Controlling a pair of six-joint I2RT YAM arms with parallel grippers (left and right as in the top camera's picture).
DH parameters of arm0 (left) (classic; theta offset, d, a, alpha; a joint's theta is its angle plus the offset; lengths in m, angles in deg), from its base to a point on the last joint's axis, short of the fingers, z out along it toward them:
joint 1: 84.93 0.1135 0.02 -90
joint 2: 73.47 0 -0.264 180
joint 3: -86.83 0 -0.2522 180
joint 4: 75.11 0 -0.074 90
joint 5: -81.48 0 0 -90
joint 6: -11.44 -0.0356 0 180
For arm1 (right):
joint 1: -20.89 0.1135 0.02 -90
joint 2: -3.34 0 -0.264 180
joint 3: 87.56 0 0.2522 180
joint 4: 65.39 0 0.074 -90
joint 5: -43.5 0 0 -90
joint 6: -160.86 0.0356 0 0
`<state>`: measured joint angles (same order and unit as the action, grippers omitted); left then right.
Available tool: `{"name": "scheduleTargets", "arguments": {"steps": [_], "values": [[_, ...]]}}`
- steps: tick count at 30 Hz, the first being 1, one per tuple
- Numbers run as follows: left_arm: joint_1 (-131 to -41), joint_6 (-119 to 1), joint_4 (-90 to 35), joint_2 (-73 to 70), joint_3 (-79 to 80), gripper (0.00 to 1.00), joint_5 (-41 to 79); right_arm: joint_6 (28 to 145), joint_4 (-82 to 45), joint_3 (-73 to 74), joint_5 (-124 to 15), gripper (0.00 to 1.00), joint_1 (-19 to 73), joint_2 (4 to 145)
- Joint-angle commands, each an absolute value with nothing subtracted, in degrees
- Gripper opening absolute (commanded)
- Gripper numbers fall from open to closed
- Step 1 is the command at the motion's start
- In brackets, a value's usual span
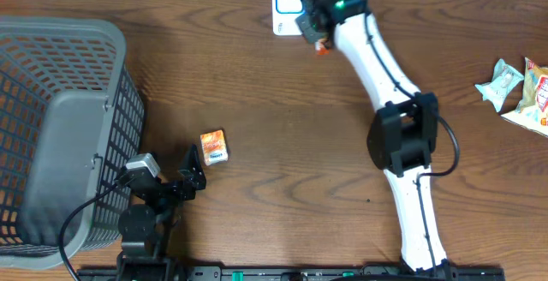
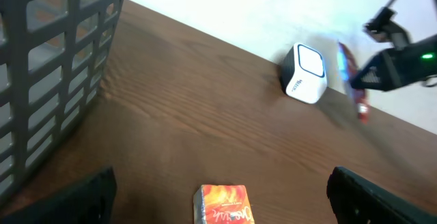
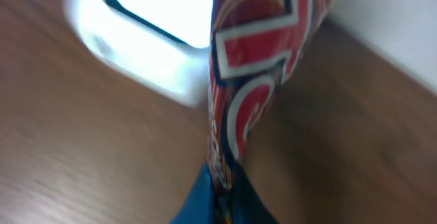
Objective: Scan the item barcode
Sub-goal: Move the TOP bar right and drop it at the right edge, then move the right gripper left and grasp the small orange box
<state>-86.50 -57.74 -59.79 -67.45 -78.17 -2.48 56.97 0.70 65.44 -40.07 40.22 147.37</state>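
- Overhead, far left: a grey basket point(image 1: 60, 127) stands on the table point(image 1: 282, 144). The left gripper point(image 1: 195, 170) sits just beside it, jaws spread wide and grasping nothing.
- A small orange box point(image 1: 214, 146) lies flat near that gripper, clear of its fingers.
- At the far edge, about the middle, is the white scanner point(image 1: 287, 7). Its window glows bright in the right wrist view.
- The right gripper point(image 1: 312, 26) is clenched on a red packet point(image 3: 252, 80), held edge-on right beside the scanner's window. I can't tell whether the two touch, since the close view is blurred.
- The packet looks like a thin foil or plastic wrapper: light, soft, crinkly and a bit slick. It would likely flop or twist if pinched only at a corner.
- I'd judge the crimped end seam the best hold, as it leaves the printed faces free for the scanner. Squeezing the middle risks crushing what's inside and creasing the barcode.
- Far right: a few more snacks point(image 1: 518, 88) lie well apart from everything else.
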Motion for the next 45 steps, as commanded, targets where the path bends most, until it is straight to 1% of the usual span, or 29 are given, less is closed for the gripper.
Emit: {"name": "scheduleTargets", "arguments": {"steps": [1,4,7,13,19,20,21,22,23,24,25,26,27,29,34,36,39,42,45], "values": [[-86.23,-57.26,-57.95,-67.45,-79.18,0.98,-1.93,59.7,7.81,68.75,-36.0,0.01,34.67,147.24],[-86.23,-57.24,-57.95,-67.45,-79.18,0.98,-1.95,59.68,12.81,68.48,-32.79,0.01,29.69,147.26],[-86.23,-57.24,-57.95,-67.45,-79.18,0.98,-1.95,59.68,13.75,67.06,-30.32,0.01,23.61,147.26],[-86.23,-57.26,-57.95,-67.45,-79.18,0.98,-1.95,59.7,10.12,64.51,-33.34,0.01,9.91,147.91],[-86.23,-57.24,-57.95,-67.45,-79.18,0.98,-1.95,59.97,6.37,60.48,-34.01,0.02,1.3,148.02],[-86.23,-57.26,-57.95,-67.45,-79.18,0.98,-1.95,61.06,6.17,60.48,-33.99,0.14,0.38,148.02],[-86.23,-57.26,-57.95,-67.45,-79.18,0.98,-1.95,61.98,6.02,60.57,-33.99,0.32,-0.41,148.0],[-86.23,-57.24,-57.95,-67.45,-79.18,0.98,-1.95,63.31,6.3,61.14,-33.99,0.42,-1.11,147.98],[-86.23,-57.26,-57.95,-67.45,-79.18,0.98,-1.95,64.4,6.96,61.97,-33.99,0.48,-1.61,147.98],[-86.23,-57.26,-57.95,-67.45,-79.18,0.98,-1.95,66.02,8.14,63.32,-34.1,0.58,-2.05,147.96],[-86.23,-57.26,-57.95,-67.45,-79.18,0.98,-1.95,67.49,9.32,64.64,-34.43,0.7,-2.24,147.81],[-86.23,-57.24,-57.95,-67.45,-79.18,0.98,-1.95,68.99,10.82,66.38,-35.72,0.87,-2.37,147.54],[-86.23,-57.24,-57.95,-67.45,-79.18,0.98,-1.95,69.96,12.07,67.96,-37.4,0.99,-2.37,147.17],[-86.23,-57.24,-57.95,-67.45,-79.18,0.98,-1.95,71.4,15.2,71.67,-43.15,0.99,-2.09,145.99],[-86.23,-57.24,-57.95,-67.45,-79.18,0.98,-1.95,76.4,25.03,77.03,-64.04,0.99,1.14,141.12],[-86.23,-57.26,-57.95,-67.45,-79.18,0.98,-1.95,80.08,27.76,77.03,-68.04,0.99,3.31,139.67],[-86.23,-57.24,-57.95,-67.45,-79.18,0.98,-1.93,88.75,34.32,76.99,-73.27,0.99,8.49,139.19],[-86.23,-57.26,-57.95,-67.45,-79.18,0.98,-1.95,90.15,37.53,75.21,-78.43,0.99,14.24,139.35],[-86.23,-57.26,-57.95,-67.45,-79.18,0.98,-1.93,90.13,39.76,72.33,-79.1,0.99,20.71,139.41]]}}
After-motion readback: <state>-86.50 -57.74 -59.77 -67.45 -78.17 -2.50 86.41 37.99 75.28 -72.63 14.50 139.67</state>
